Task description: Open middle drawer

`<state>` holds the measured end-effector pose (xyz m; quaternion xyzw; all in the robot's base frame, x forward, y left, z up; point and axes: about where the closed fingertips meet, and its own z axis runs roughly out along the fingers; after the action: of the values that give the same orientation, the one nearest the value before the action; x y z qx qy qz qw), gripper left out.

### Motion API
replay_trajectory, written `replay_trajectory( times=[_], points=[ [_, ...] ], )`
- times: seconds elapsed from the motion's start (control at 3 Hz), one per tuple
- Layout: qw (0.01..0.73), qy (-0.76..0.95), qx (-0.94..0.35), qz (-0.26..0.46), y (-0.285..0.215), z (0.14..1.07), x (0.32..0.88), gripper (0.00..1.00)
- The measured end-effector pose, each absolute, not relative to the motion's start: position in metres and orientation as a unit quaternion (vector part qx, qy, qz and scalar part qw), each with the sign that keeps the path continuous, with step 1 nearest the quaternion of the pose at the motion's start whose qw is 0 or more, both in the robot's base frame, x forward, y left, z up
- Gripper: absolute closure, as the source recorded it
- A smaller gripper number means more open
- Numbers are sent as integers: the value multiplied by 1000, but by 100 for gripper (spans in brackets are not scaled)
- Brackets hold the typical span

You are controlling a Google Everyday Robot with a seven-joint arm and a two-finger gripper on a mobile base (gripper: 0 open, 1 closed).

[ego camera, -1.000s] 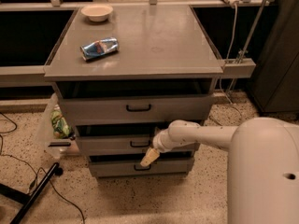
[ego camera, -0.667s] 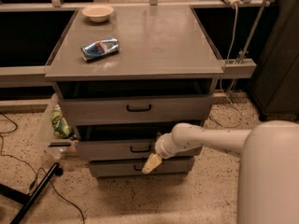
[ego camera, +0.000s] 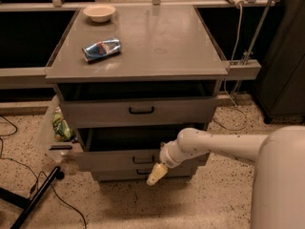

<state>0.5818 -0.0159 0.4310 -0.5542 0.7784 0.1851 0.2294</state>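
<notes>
middle drawer [ego camera: 112, 160] stands pulled partly out of the grey cabinet [ego camera: 157, 46], with its front just above the gripper [ego camera: 156, 174] and its black bar handle [ego camera: 143, 160] just up-left of it. the gripper hangs before the lowest drawer [ego camera: 114, 176]; whether it is open or closed cannot be told.

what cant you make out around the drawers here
Camera view:
Inside of the middle drawer: in shadow under the top drawer.
Bottom drawer: mostly covered by the middle drawer's front and the pincer, which hangs just below that front.
Green item at left: too blurred to name.
</notes>
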Motion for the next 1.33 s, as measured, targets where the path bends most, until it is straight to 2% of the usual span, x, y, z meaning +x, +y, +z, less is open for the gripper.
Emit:
replay_trajectory(
  times=[1.33],
  points=[
    [206, 784, -547, 207, -15, 432, 563, 0]
  ],
)
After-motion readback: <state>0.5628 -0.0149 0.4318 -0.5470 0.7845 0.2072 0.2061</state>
